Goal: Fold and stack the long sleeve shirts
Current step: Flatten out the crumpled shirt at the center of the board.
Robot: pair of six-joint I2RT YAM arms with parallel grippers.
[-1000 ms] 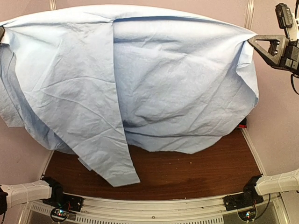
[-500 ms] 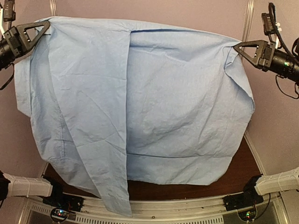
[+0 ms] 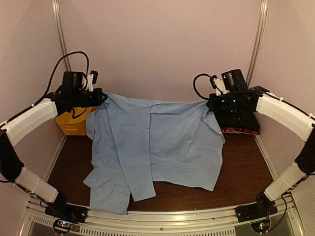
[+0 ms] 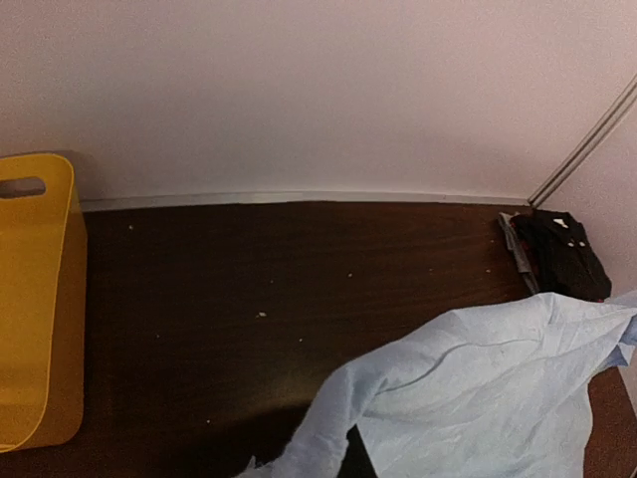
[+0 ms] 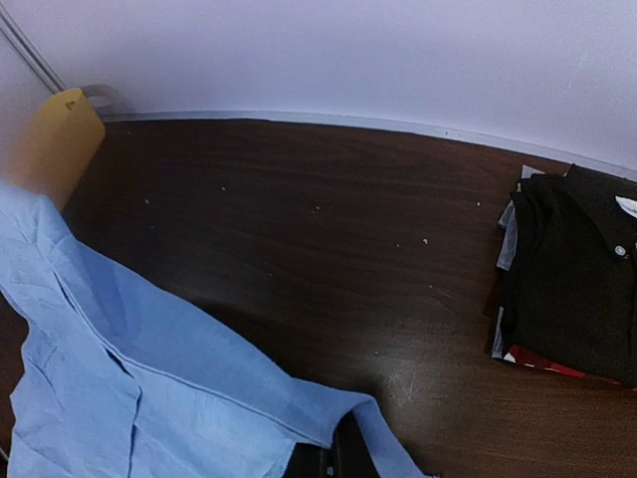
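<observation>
A light blue long sleeve shirt hangs spread between my two grippers at the back of the table, and its lower edge and a sleeve drape onto the wood near the front. My left gripper is shut on its top left corner and my right gripper on its top right corner. The cloth covers part of my left gripper in the left wrist view. It wraps over only the tip of my right gripper. A folded black shirt tops a stack with a red edge at the back right.
A yellow plastic basket stands at the back left, just behind my left arm. The folded stack sits under my right arm. The dark wooden table is walled on three sides by pale panels.
The shirt, which filled the top view close to the camera, has been carried away and down toward the back of the table. Both arms swung inward with it.
</observation>
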